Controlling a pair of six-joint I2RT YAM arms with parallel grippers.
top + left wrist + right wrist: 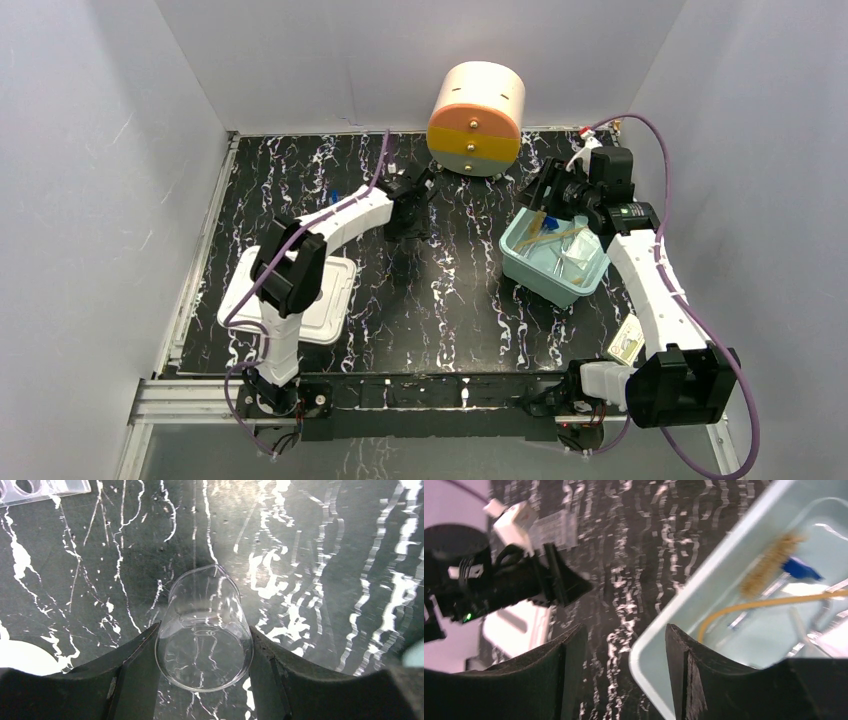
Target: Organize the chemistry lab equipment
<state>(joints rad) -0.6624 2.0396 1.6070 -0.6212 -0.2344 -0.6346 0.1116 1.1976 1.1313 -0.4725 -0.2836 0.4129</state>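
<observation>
A clear glass beaker (202, 650) lies on its side on the black marbled table, its round base toward the left wrist camera. My left gripper (204, 627) is shut on it, with both fingers pressed against its sides; from above this gripper (410, 207) sits mid-table, in front of the drawer unit. My right gripper (626, 627) is open with nothing held, hanging over the far corner of the pale green bin (684, 587). In the bin lie a bristle brush (769, 565), tan rubber tubing (764, 602) and a blue-capped tube (800, 570).
The cream-and-orange round drawer unit (477, 118) stands at the back centre. A white flat lid (325, 300) lies under the left arm. A clear grid tube rack (45, 487) shows at the left wrist view's top left. A small card box (627, 340) lies near the right base.
</observation>
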